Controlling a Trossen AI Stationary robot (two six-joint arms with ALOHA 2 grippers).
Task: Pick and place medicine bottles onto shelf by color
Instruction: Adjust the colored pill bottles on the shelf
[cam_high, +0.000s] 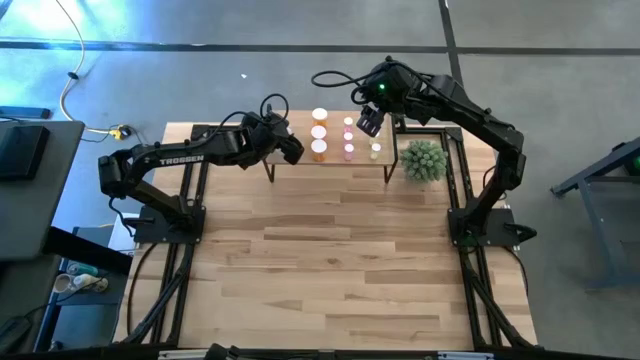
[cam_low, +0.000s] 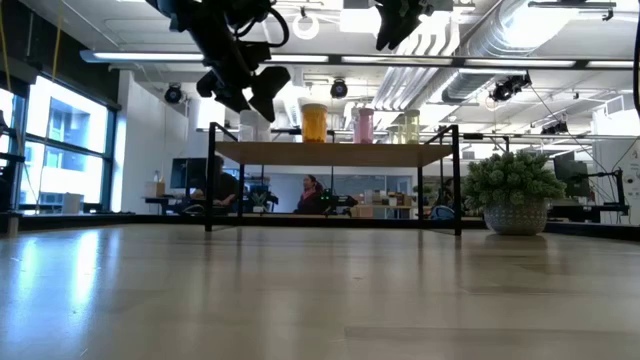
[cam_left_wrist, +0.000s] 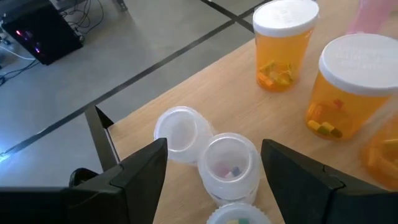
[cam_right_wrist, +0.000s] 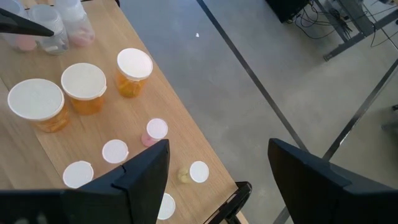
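The shelf (cam_high: 335, 160) stands at the table's far edge. Three orange bottles (cam_high: 319, 131) stand in a row on it, with pink bottles (cam_high: 348, 137) beside them and a yellow-green bottle (cam_high: 375, 150) toward the right. Clear bottles (cam_left_wrist: 230, 165) stand at the shelf's left end. My left gripper (cam_high: 290, 145) is open above them, and its fingers (cam_left_wrist: 146, 171) stand on either side of one clear bottle without touching it. My right gripper (cam_high: 372, 120) is open and empty, high above the shelf's right part (cam_right_wrist: 186, 174).
A green spiky plant in a pot (cam_high: 423, 160) stands just right of the shelf and shows in the low view (cam_low: 515, 190). The shelf's thin black legs (cam_low: 210, 180) rise from the table. The wide tabletop (cam_high: 330, 270) lies in front of the shelf.
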